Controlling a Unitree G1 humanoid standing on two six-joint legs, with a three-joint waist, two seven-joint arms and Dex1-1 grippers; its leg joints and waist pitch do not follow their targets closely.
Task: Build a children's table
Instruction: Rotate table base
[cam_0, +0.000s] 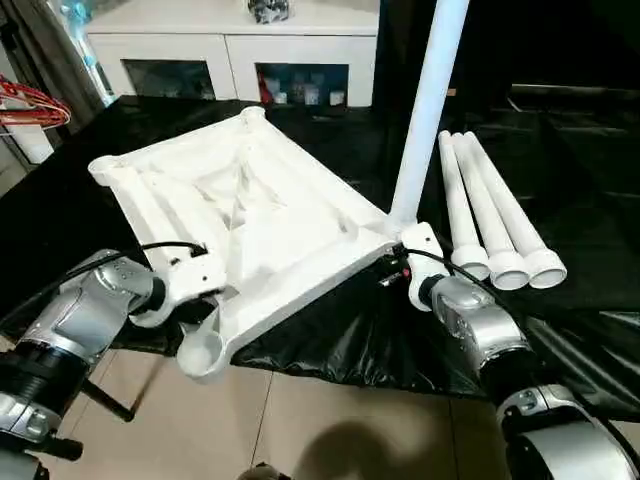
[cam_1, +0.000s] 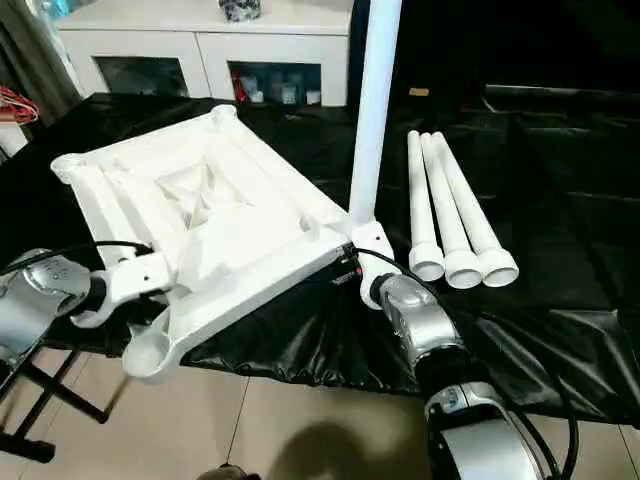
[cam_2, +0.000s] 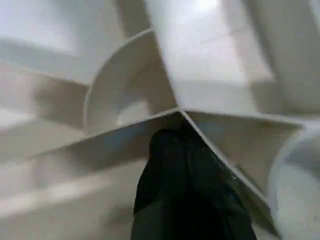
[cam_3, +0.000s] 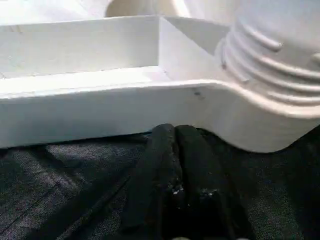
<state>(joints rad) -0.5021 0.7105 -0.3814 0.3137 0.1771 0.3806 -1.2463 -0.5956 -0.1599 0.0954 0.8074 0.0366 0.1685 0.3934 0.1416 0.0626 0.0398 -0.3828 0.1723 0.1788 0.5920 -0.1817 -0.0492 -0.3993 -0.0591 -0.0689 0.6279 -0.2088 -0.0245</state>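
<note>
The children's table top (cam_0: 250, 200) lies upside down on the black cloth, ribbed underside up. One white leg (cam_0: 425, 110) stands upright in its near right corner socket, with the screw threads (cam_3: 270, 50) showing at the base. Three more legs (cam_0: 490, 210) lie side by side to the right. My left gripper (cam_2: 172, 137) is shut, its fingertips pressed against a rib junction near the near left corner. My right gripper (cam_3: 175, 132) is shut with nothing in it. It rests on the cloth just under the top's rim, beside the socket that holds the leg.
The top's near left corner socket (cam_0: 200, 350) overhangs the front edge of the cloth-covered work table (cam_0: 560, 330), above the tiled floor. A white cabinet with glass doors (cam_0: 230, 50) stands at the back. A red wire object (cam_0: 30, 105) sits at the far left.
</note>
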